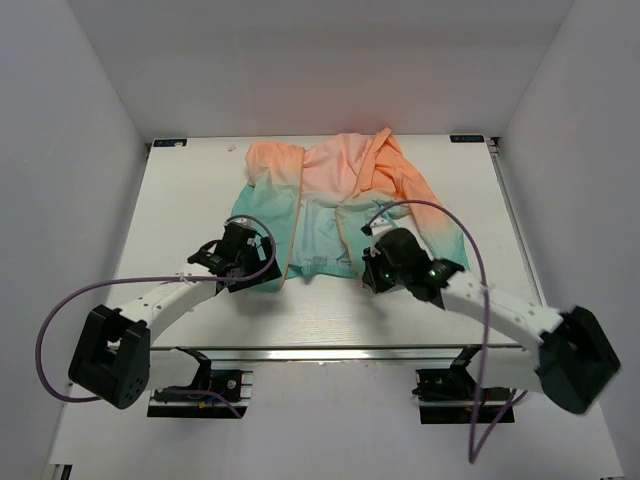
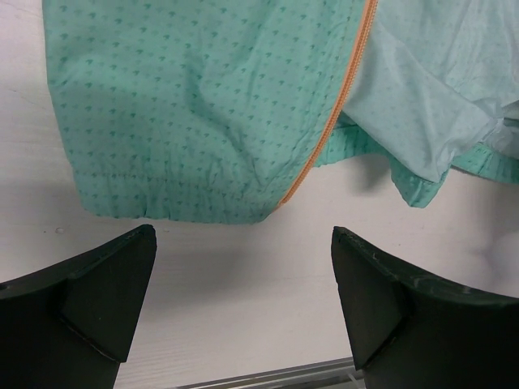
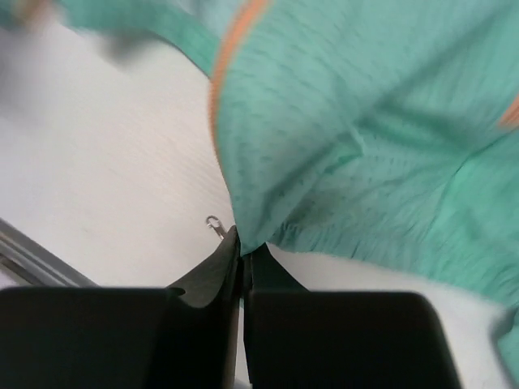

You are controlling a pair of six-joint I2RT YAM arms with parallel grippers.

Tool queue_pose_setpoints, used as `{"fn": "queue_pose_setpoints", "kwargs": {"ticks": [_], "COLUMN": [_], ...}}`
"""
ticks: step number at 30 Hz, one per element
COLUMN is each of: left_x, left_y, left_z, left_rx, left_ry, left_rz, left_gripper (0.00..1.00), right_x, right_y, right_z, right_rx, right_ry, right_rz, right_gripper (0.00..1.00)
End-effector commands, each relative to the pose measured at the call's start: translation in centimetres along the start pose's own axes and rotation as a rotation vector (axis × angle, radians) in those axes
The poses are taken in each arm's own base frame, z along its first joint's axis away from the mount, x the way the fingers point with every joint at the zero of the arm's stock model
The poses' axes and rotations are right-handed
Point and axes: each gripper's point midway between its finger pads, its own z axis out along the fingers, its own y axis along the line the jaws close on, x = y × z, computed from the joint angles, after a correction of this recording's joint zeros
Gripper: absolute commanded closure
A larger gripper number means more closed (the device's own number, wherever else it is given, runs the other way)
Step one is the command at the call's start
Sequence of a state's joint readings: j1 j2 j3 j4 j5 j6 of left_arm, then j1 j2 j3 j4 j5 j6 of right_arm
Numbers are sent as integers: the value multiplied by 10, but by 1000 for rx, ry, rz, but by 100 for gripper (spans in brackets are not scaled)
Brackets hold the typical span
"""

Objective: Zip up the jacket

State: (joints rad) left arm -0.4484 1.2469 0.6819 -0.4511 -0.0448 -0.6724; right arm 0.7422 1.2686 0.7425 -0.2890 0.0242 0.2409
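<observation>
**Item 1: jacket** [image 1: 340, 195]
- Location: spread on the desk [image 1: 190, 190], collar end at the far edge, hem toward the arms. The front is open and the two panels lie apart at the hem.
- Material: thin, soft cloth, creased and rumpled. Colour runs from peach-orange at the shoulders to teal at the hem.
- Surface: the wrist views show a print of small darker triangles over the teal.
- Hem [image 2: 162, 198]: a gathered, puckered band.
- Inner face [image 2: 430, 81]: paler and smoother.

**Item 2: zipper tape** [image 2: 331, 121]
- A narrow orange strip along the panel's front edge, running down to the hem corner. It is unjoined in both wrist views.

**Item 3: left claw** [image 2: 243, 235]
- Two black, matt, wedge-shaped fingers [image 2: 97, 284], spread as wide as they go, with nothing between them.
- Position: over bare desk, just short of the hem of the left-side panel.

**Item 4: right claw** [image 3: 243, 243]
- Black fingers pressed together, pinching the bottom corner of the right-side panel at their tips, beside the zipper edge. The view is blurred.
- A small silvery hook-shaped piece [image 3: 214, 224] lies just beside the tips. What it belongs to cannot be told.

**Item 5: desk**
- White, flat and matt, with a faint grain. A metal rail [image 1: 330, 352] runs along the near edge.

**Item 6: arms**
- Left arm [image 1: 165, 295] and right arm [image 1: 500, 305]: white links with black joints, each trailing a looped purple cable [image 1: 39, 345].
</observation>
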Motion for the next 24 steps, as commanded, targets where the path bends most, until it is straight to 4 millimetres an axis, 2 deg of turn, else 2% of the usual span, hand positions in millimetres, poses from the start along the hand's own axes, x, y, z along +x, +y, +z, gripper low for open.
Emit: {"fn": "queue_pose_setpoints", "kwargs": {"ticks": [1,2,3,4,6,8,11,12,13,15,18,24], "left_x": [-11,-12,-12,-15,-15,-18,-19,-18,-17,-15,-16,-7], "left_y": [-2,-2,0,1,3,2,2,3,4,7,12,13], "left_z": [-4,-4,-4,-6,-6,-7,-8,-7,-7,-6,-4,11], "left_rx": [-25,-33,-43,-55,-67,-68,-75,-76,-81,-92,-128,-146], "left_ry": [-27,-30,-30,-36,-37,-45,-47,-46,-40,-35,-35,13], "left_rz": [10,7,5,5,5,5,2,1,0,3,18,74], "left_gripper": [2,2,2,2,2,2,2,2,2,2,2,2], "right_x": [-69,-80,-87,-103,-102,-103,-94,-91,-99,-96,-97,-81], "right_y": [16,4,2,5,4,12,6,3,4,1,7,4], "right_z": [-30,-39,-47,-67,-71,-70,-56,-53,-59,-61,-60,-31], "right_rx": [-56,5,10,-4,3,-31,9,18,11,11,-25,2], "right_ry": [-463,-555,-626,-736,-764,-737,-654,-653,-703,-738,-723,-562], "right_rz": [-110,-90,-69,-66,-106,-171,-196,-184,-130,-92,-53,-15], "right_gripper": [100,100,100,100,100,100,100,100,100,100,100,100]}}
